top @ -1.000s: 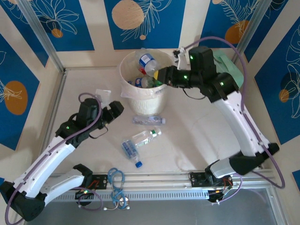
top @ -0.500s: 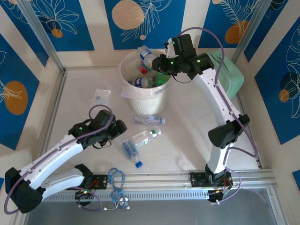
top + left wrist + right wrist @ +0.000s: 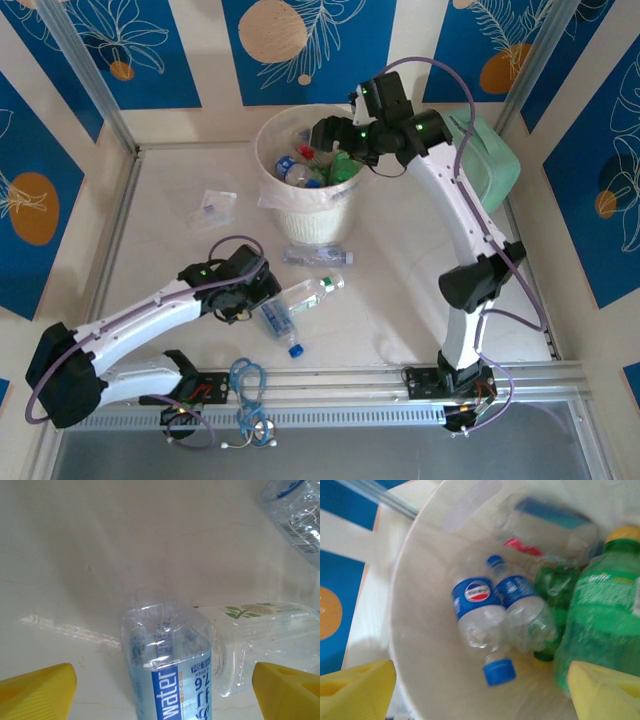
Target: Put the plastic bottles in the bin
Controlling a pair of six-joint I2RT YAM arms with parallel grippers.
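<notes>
Most of the plastic bottles (image 3: pixel 479 611) lie in the bin (image 3: pixel 262 150) near the table's (image 3: pixel 180 250) far edge, my right claw (image 3: pixel 480 687) wide and empty above them, while three bottles (image 3: pixel 318 257) wait toward the near edge, my left claw (image 3: pixel 262 300) spread wide astride the blue-labelled bottle (image 3: pixel 167 680).

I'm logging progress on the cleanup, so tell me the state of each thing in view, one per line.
bin: upright, part full
green bottle: inside the bin, capped
water bottle: lying on the table, capped
leaf-label bottle: lying beside it
third bottle: lying by the bin's foot
left tool: open, either side of the water bottle
right tool: open, empty, above the bin
</notes>
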